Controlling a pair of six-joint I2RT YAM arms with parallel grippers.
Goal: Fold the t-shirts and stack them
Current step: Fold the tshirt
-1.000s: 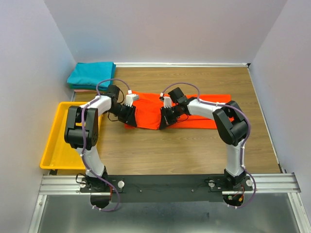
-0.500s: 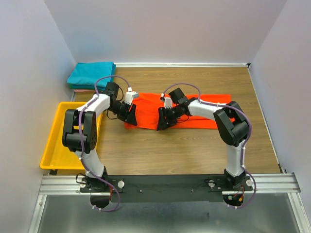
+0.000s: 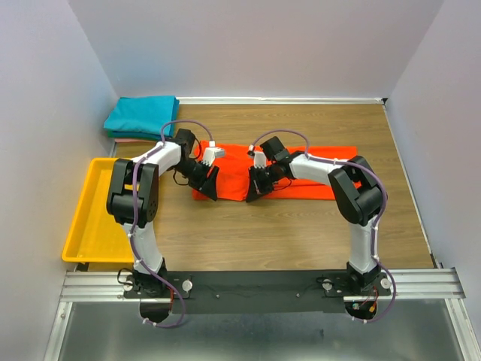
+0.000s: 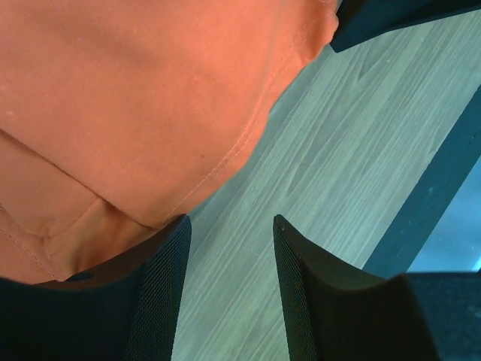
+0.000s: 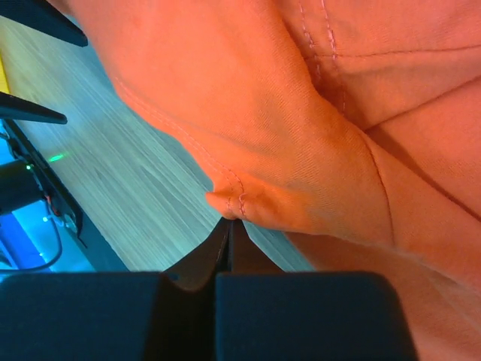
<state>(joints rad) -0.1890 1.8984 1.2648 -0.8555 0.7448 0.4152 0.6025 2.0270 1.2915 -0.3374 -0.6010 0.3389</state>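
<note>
The right pincer (image 5: 228,226) has its fingers pressed tight together. A puckered fold of hem from the orange-red t-shirt (image 5: 248,113) sits right at their tips, so it appears to be pinching the near edge of the cloth. Beyond the tips the shirt spreads away flat, its seams and an earlier fold line showing. To the side of the tips lies bare counter (image 4: 338,150).

The left pincer (image 4: 229,233) stands spread, with only wood grain between its fingers and nothing held. The shirt's curved hem lies just beyond one fingertip (image 4: 169,248) and seems to rest over it, but it is not inside the gap.

From above, both pincers sit low at the shirt's near left part, the left one at the corner and the right one further along the same edge. The rest of the shirt stretches off to the right of them.

The fold of this shirt is judged to be mid-way, with one side gripped and the other not yet. The next move calls for the left pincer to slide its fingers around the hem and close, so both can lift the edge evenly and carry it over.

Far off to the left of both, at the back corner, the teal t-shirt (image 3: 141,114) lies folded on the pale pink t-shirt (image 3: 120,138), where the stack waits. The yellow tray (image 3: 79,226) lies nearer, beyond the left arm.
</note>
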